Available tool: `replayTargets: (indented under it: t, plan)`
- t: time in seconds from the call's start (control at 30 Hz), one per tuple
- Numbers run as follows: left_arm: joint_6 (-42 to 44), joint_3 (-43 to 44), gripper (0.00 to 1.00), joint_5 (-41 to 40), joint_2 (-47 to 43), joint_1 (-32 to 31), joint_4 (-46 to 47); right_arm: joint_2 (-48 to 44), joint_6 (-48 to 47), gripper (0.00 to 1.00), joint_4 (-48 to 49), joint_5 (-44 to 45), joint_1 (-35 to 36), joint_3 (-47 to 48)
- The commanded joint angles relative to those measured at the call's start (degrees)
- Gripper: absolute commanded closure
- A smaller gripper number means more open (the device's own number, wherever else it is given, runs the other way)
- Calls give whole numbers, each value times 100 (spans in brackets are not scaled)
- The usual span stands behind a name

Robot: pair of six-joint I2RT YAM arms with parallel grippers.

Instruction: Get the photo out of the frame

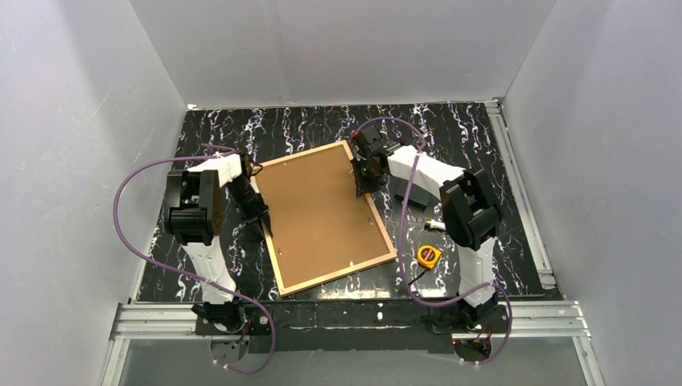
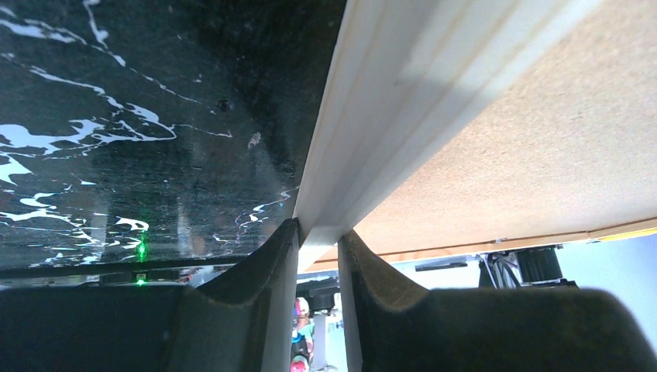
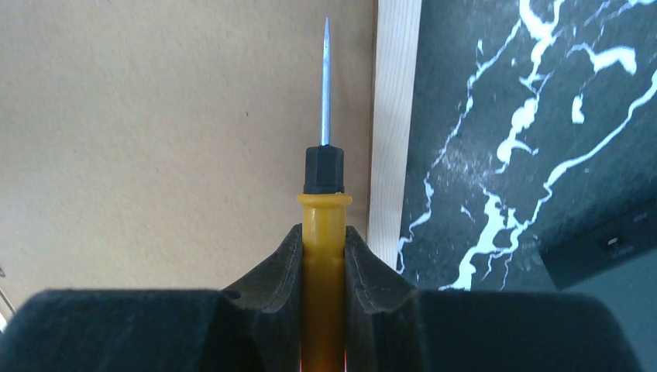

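Marbled table [image 2: 116, 116]; wrist view: left jaws pinch frame [image 2: 372, 116].

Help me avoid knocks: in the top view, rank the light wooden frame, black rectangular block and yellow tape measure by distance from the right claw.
1. Light-orange wooden frame: its right rail sits under the right claw.
2. Small black rectangular block: just right of it.
3. Round yellow tape measure: farthest, at the near right.

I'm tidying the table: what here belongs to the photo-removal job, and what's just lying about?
In the job: frame, held by left tool; photo, backing up; screwdriver in right tool.
Lying about: yellow tape measure; black box.
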Motion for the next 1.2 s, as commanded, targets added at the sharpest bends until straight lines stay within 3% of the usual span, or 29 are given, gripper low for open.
replayTargets:
  t: [0.0, 1.03, 1.17]
  plan:
    - [13, 21, 100, -26, 57, -4, -754, 275, -44, 99, -165, -13, -89, 523]
    - [4, 41, 100, 14, 65, -8, -750, 954, -178, 99, -266, -301, -281, 1181]
    - [8, 59, 100, 27, 37, -6, -755, 827, -278, 99, -654, -138, -296, 1680]
